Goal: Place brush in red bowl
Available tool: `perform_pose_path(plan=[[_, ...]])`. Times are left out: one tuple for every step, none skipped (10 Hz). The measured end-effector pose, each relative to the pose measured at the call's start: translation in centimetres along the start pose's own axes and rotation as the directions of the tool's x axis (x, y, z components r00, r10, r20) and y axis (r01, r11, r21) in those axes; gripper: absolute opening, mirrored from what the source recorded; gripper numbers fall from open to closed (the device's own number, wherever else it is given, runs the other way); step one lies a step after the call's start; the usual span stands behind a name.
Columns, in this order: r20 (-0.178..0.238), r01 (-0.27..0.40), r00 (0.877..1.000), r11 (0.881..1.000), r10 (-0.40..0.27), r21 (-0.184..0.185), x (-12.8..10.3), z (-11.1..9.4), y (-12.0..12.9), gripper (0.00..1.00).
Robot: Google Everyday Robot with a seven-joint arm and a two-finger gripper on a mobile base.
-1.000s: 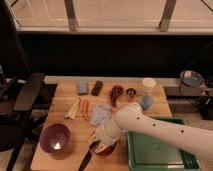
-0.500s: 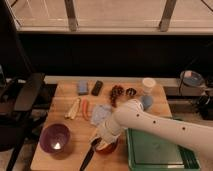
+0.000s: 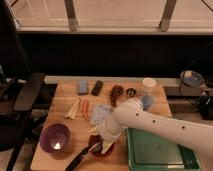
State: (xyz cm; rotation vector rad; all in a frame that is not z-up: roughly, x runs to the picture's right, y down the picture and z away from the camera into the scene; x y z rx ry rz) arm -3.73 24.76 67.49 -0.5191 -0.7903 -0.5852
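The red bowl (image 3: 106, 150) sits near the table's front edge, mostly covered by my arm. The brush (image 3: 80, 158), long and black, slants over the bowl's left rim down-left toward the front edge of the table. Its upper end lies in the left part of the red bowl, just beside my gripper, which hangs over the bowl's middle and right. My white arm (image 3: 160, 125) reaches in from the right.
A purple bowl (image 3: 54, 138) stands left of the brush. A green tray (image 3: 159, 152) lies right of the red bowl. Behind are a blue cloth (image 3: 100, 114), yellow and orange food pieces (image 3: 77, 107), a black block (image 3: 97, 87), a white cup (image 3: 148, 84) and brown items (image 3: 118, 93).
My arm has shifted slightly over the red bowl. The brush has dropped to a flatter slant at the bowl's left rim.
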Motion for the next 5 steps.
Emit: perform_pose_path(plan=[[-0.046,-0.007,0.999,1.0,0.007,-0.015,0.3,-1.4,0.0,0.8],[-0.077,-0.011,0.997,1.0,0.01,-0.021,0.5,-2.5,-0.2,0.8],[-0.117,-0.01,0.993,1.0,0.007,-0.026,0.7,-4.0,-0.8,0.8],[-0.174,-0.017,0.985,0.999,0.011,-0.03,1.5,-6.2,-1.5,0.8],[-0.233,-0.036,0.972,0.999,0.029,-0.023,2.6,-8.4,-2.1,0.8]])
